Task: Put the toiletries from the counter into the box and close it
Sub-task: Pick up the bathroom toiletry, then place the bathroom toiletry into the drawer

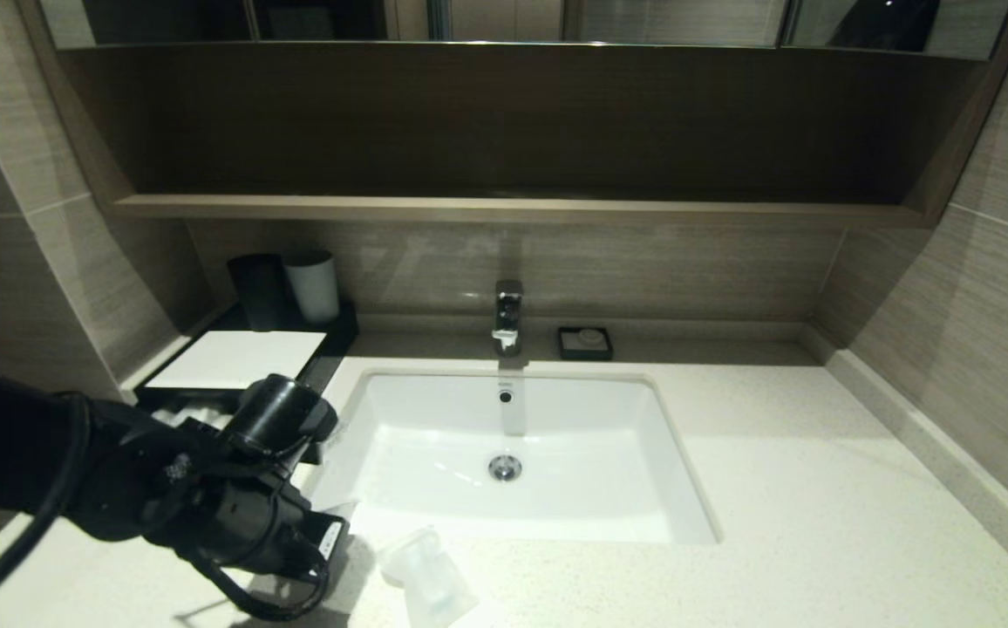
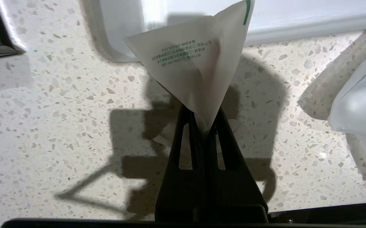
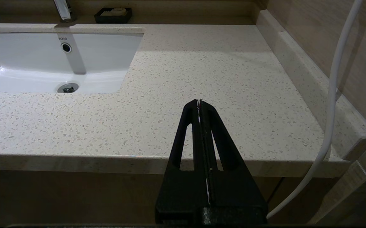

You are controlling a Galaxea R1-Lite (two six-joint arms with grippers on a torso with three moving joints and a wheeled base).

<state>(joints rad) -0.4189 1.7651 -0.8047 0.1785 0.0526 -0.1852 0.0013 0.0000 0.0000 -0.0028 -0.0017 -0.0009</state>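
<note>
Pinching a flat translucent plastic packet w/ green print, left gripper has its fingers clamped on one corner, over the speckled cream stone counter by the white basin's front-left corner. Second clear packet lies nearby. Right gripper parked at counter's front edge, fingers pressed together.

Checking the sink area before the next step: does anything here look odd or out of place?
Nothing is spilled or broken. The left gripper is shut on a packet, pinching it into a crumpled cone above the counter. Another packet lies loose near the basin's front edge. The box stands open. The right gripper is parked, shut.
</note>
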